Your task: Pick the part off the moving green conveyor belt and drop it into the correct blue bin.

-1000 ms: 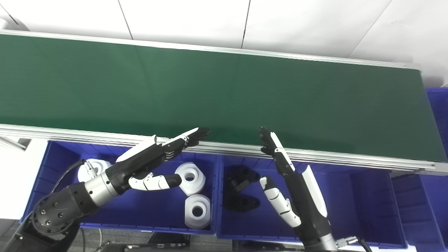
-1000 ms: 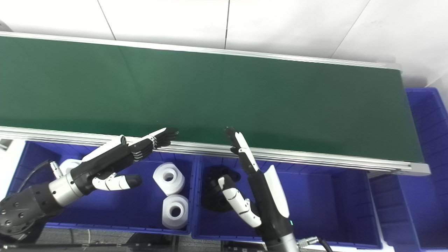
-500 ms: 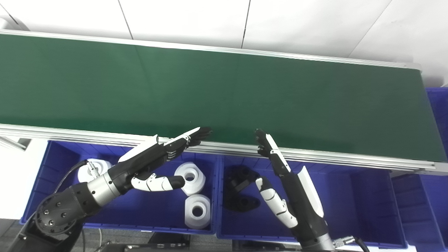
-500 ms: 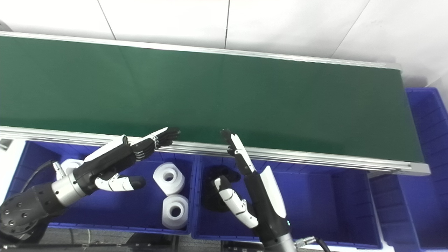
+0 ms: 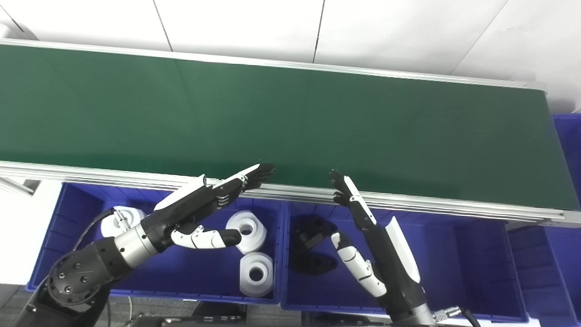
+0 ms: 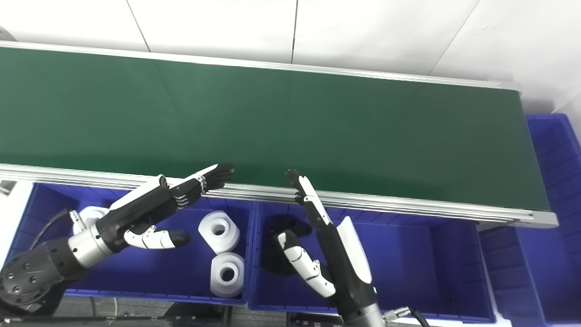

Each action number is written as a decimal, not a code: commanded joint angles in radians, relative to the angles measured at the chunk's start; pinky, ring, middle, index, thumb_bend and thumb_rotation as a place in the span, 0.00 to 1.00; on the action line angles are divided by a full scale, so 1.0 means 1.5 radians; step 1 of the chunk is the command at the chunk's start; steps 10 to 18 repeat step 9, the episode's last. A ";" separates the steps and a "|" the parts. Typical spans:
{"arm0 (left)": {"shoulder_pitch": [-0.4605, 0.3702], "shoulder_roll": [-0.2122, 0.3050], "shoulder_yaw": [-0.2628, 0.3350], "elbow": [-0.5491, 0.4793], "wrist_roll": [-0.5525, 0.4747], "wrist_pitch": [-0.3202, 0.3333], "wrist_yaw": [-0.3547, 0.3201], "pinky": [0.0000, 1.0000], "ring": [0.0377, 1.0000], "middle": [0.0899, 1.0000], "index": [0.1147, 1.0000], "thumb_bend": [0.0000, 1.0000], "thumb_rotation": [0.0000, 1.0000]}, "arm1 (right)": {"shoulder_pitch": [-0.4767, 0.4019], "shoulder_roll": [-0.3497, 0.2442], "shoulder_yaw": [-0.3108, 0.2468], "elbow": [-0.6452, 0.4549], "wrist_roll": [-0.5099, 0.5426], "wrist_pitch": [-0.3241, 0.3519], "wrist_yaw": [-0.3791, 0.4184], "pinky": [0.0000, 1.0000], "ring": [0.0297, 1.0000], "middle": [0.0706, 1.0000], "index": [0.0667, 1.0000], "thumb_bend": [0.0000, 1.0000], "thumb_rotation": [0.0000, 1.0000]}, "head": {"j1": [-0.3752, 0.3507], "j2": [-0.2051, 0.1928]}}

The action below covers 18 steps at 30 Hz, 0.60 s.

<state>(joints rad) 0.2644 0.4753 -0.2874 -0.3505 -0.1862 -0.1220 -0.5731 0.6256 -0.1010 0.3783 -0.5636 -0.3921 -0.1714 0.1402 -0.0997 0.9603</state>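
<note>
- Left eye view: the green conveyor belt (image 5: pixel 290 122) has no part on it. The left hand (image 5: pixel 199 209) and right hand (image 5: pixel 367 231) are both spread out and holding nothing, fingertips at the belt's near rail.
- Right eye view: white round parts (image 6: pixel 219 230) sit in the left blue bin (image 6: pixel 136 272), and black parts (image 6: pixel 279 240) in the middle blue bin (image 6: pixel 408 272).

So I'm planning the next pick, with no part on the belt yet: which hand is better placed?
Neither clearly: left hand and right hand are both open, fingertips at the belt edge.
</note>
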 commanded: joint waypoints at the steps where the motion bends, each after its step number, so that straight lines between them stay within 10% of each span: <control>1: -0.001 0.001 0.005 -0.006 -0.005 -0.015 -0.001 1.00 1.00 1.00 1.00 0.48 0.65 | 0.008 0.002 0.002 -0.018 0.006 -0.012 -0.007 0.89 0.96 0.98 0.97 0.41 0.99 | 0.001 0.002; 18: 0.001 0.001 0.006 -0.014 -0.007 -0.011 0.000 1.00 1.00 1.00 1.00 0.47 0.64 | 0.010 0.002 0.001 -0.018 0.011 -0.013 -0.007 0.90 0.96 0.98 0.97 0.42 0.98 | 0.002 0.005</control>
